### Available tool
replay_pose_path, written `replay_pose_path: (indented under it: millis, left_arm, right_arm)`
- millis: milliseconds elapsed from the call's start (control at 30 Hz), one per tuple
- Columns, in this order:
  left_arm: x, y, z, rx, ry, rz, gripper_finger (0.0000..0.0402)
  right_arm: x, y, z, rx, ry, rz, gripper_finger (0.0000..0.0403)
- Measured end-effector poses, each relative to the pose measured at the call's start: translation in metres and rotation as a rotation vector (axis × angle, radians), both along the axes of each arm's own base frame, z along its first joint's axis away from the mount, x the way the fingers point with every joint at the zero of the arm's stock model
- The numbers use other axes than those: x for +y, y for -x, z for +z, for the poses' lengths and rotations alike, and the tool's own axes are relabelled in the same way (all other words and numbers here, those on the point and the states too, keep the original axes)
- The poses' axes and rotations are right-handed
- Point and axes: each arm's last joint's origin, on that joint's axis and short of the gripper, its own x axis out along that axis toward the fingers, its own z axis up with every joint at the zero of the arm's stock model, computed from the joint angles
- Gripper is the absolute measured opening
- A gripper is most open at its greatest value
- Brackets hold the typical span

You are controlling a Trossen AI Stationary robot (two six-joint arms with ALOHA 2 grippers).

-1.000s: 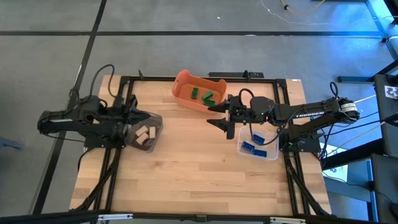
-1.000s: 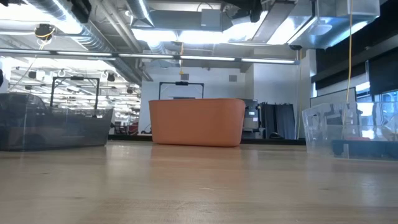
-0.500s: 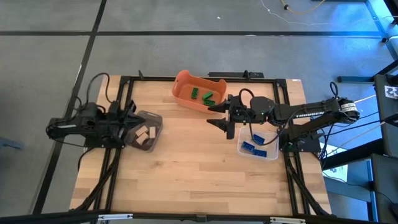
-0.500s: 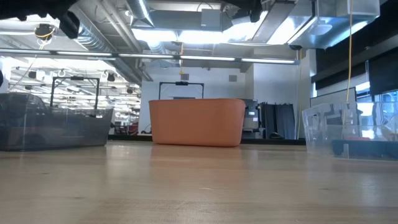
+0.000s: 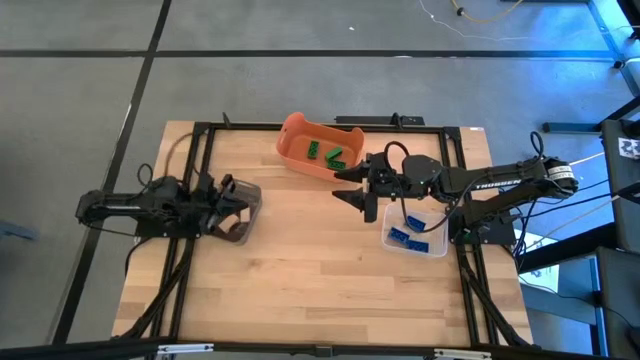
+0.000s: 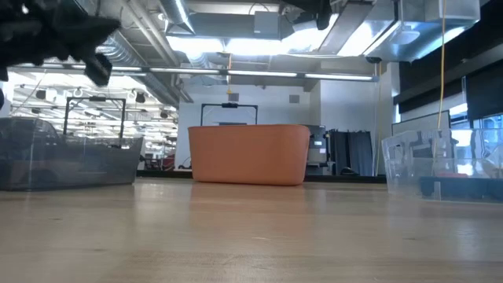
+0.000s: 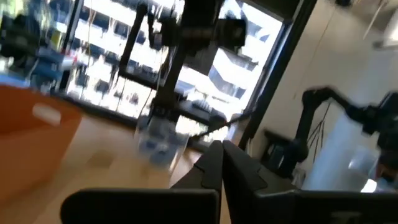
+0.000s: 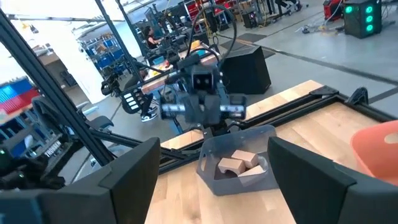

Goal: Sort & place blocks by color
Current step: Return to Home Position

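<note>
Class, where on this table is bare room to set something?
Free: the wide table strip past the dark bin and clear bin, opposite the orange bin; the middle, between dark bin and right gripper. Crowded: around that gripper.

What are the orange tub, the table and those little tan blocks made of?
Orange tub: probably plastic, smooth, one even colour, rounded corners. Table: wood, pale strips joined side by side, slightly glossy finish. Tan blocks: likely bare wood, pale and unpainted, though too small to be sure.
</note>
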Motion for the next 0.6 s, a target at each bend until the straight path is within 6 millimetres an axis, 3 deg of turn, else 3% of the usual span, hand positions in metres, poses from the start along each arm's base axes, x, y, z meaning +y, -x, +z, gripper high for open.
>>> replay_pose_path:
  millis: [300, 600]
  left_arm:
    - [0.005, -0.004, -0.026, 0.270, -0.043, 0.169, 0.0000]
    - [0.006, -0.004, -0.026, 0.267, -0.026, 0.210, 0.0000]
  right_arm:
    - [0.000, 0.000, 0.000, -0.004, -0.148, -0.010, 0.0298]
    - [0.000, 0.000, -0.001, -0.001, -0.159, -0.011, 0.0298]
